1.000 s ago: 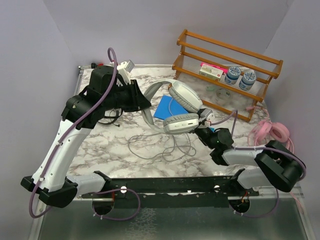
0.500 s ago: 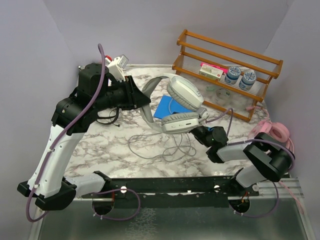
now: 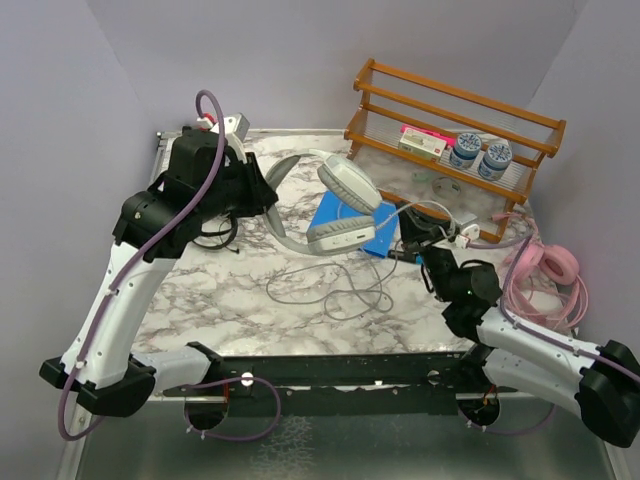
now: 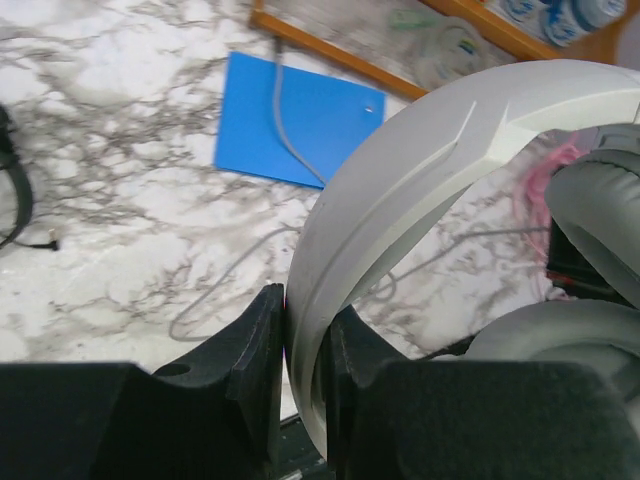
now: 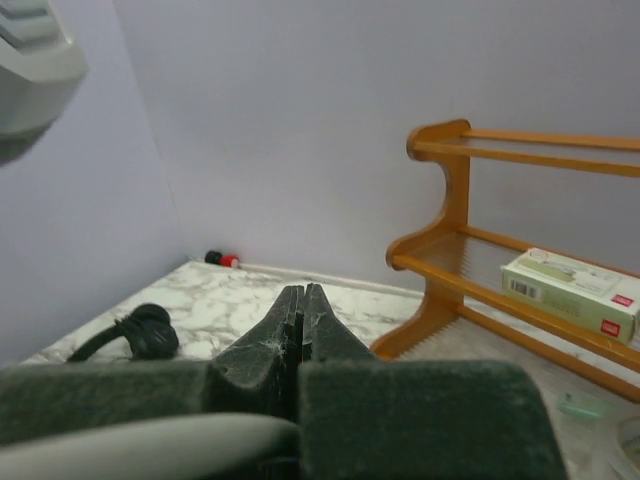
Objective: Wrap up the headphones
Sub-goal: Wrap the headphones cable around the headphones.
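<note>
The large grey-white headphones (image 3: 340, 232) hang above the table. My left gripper (image 3: 262, 190) is shut on their headband (image 4: 450, 150), which sits pinched between the jaws of the left gripper (image 4: 305, 300). Their grey cable (image 3: 330, 290) lies in loose loops on the marble. My right gripper (image 3: 408, 228) is to the right of the ear cups, over the blue pad. In its wrist view the right gripper (image 5: 303, 290) is shut, with nothing visible between its fingers. A black cable lies under the left arm. Pink headphones (image 3: 545, 265) lie at the right edge.
A blue pad (image 3: 327, 213) lies under the hanging headphones. A wooden rack (image 3: 450, 110) at the back right holds a box (image 5: 570, 290) and two jars. Grey walls close in the table on three sides.
My right gripper has shut and drawn back from the lower ear cup, its arm swinging right. The left arm has carried the headphones a little to the left.
</note>
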Action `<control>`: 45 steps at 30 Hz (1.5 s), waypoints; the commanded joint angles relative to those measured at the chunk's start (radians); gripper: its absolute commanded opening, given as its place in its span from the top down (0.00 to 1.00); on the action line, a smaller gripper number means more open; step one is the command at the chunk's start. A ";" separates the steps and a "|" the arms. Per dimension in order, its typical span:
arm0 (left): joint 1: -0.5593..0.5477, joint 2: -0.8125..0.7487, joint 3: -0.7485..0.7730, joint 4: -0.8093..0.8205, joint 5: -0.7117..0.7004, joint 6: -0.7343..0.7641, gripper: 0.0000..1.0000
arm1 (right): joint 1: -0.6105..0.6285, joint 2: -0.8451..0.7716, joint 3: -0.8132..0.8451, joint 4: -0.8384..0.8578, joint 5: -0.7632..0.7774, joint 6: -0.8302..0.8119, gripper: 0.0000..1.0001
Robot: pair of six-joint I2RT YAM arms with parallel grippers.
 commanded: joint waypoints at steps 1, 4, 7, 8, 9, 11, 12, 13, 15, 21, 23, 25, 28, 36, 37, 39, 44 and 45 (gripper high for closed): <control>0.052 0.017 0.002 0.016 -0.158 -0.011 1.00 | 0.001 -0.025 0.084 -0.408 0.067 -0.020 0.99; 0.073 0.022 0.048 0.031 -0.187 -0.036 1.00 | 0.001 0.027 0.106 -0.523 -0.040 0.031 0.99; 0.076 0.017 0.170 0.025 -0.236 -0.049 1.00 | 0.001 0.071 0.101 -0.550 -0.103 0.117 0.99; 0.077 0.010 0.212 0.023 -0.264 -0.052 1.00 | 0.001 0.082 0.099 -0.551 -0.107 0.137 0.99; 0.076 -0.002 0.249 0.022 -0.301 -0.058 1.00 | 0.001 0.090 0.097 -0.554 -0.104 0.154 0.99; 0.076 -0.031 0.290 0.021 -0.371 -0.058 1.00 | 0.001 0.099 0.096 -0.566 -0.095 0.163 0.99; 0.075 -0.043 0.298 0.021 -0.405 -0.051 1.00 | 0.001 0.097 0.095 -0.570 -0.086 0.164 0.99; 0.075 -0.053 0.298 0.018 -0.435 -0.041 1.00 | 0.001 0.091 0.094 -0.576 -0.075 0.163 0.99; 0.076 -0.064 0.280 0.006 -0.500 -0.029 1.00 | 0.001 0.065 0.095 -0.597 -0.047 0.163 0.99; 0.076 -0.077 0.147 -0.005 -0.617 0.009 1.00 | 0.001 -0.045 0.100 -0.654 0.110 0.145 0.99; 0.076 -0.085 0.075 0.005 -0.628 0.030 1.00 | 0.001 -0.081 0.113 -0.665 0.192 0.123 0.99; 0.075 -0.082 0.006 0.015 -0.604 0.058 1.00 | 0.001 -0.119 0.141 -0.677 0.247 0.081 0.99; 0.075 -0.051 -0.065 0.017 -0.531 0.124 1.00 | 0.001 -0.164 0.198 -0.692 0.275 0.003 0.99; 0.075 -0.019 -0.251 0.097 -0.170 0.294 1.00 | 0.001 -0.133 0.361 -0.701 0.234 -0.068 0.99; 0.075 -0.016 -0.268 0.109 -0.123 0.295 1.00 | 0.001 -0.118 0.388 -0.709 0.201 -0.079 0.99; 0.075 -0.004 -0.296 0.123 -0.080 0.285 1.00 | 0.001 -0.099 0.432 -0.726 0.141 -0.101 0.99; 0.074 0.021 -0.365 0.146 0.052 0.291 1.00 | 0.001 -0.090 0.481 -0.688 0.109 -0.159 0.97; 0.074 0.022 -0.379 0.151 0.079 0.295 1.00 | 0.002 -0.087 0.488 -0.679 0.121 -0.171 0.97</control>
